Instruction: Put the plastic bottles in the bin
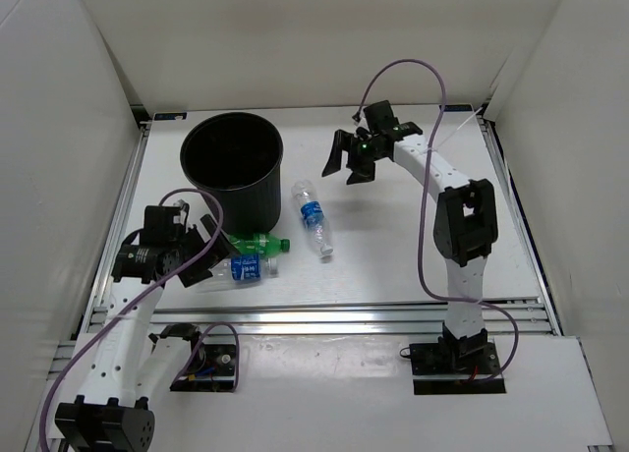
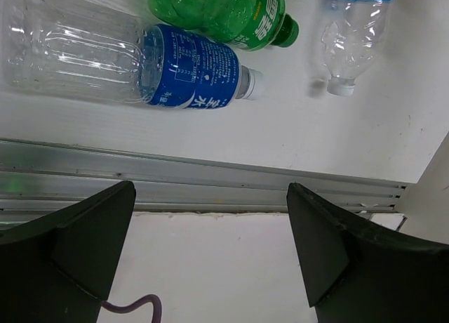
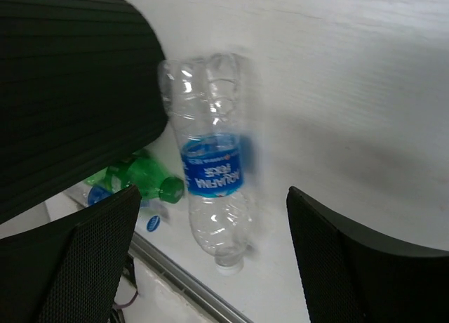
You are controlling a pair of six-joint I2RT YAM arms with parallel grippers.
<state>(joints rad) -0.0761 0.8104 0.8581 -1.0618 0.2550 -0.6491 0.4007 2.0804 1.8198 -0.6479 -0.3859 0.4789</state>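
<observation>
Your left gripper (image 2: 210,189) hangs with its jaws wide apart and nothing between them. Just ahead of its fingertips a clear blue-labelled bottle (image 2: 126,67) lies flat on the table (image 2: 365,140). Its long axis runs crosswise to the fingers, white cap toward the finger on the right of the wrist view. Its label carries white characters too small to read, and its base is cut off at the view's edge. Just beyond it lies the green bottle (image 2: 224,10), roughly parallel, green cap pointing the same way, with white lettering you can't make out. Your right gripper (image 3: 214,191) is also spread and empty, hovering over a second blue-labelled bottle (image 3: 210,161). This bottle lies lengthwise in line with the gap between the fingers, cap end nearest the fingertips. Its blurred label seems to read Aquafina. The black bin (image 1: 233,167) stands upright to that hand's left, near this bottle's base; its inside is too dark to make out.
</observation>
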